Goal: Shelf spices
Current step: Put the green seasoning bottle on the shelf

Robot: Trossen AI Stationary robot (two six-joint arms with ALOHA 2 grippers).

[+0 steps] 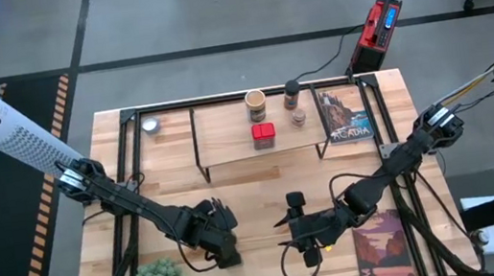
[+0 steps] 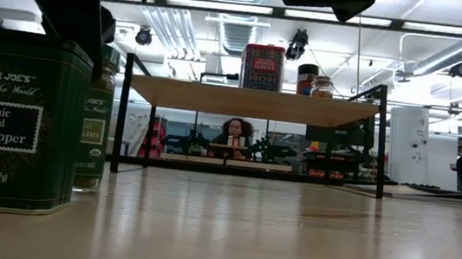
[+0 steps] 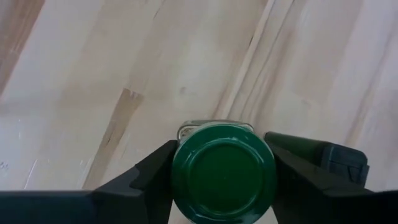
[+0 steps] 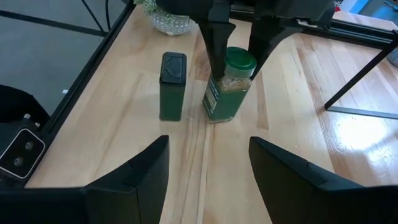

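The left tool [image 4: 234, 46] has its fingers closed against the lid of the green-lidded jar [image 4: 229, 85], which stands on the bench [image 4: 292, 118] beside a dark tin [image 2: 7, 117] reading "Trader Joe's Organic Ground Black Pepper". The right tool [image 4: 208, 165] hangs near them, part open and empty. A red tin [image 2: 262, 67] and three jars [image 2: 315, 81] stand on the shelf [image 2: 251, 102].
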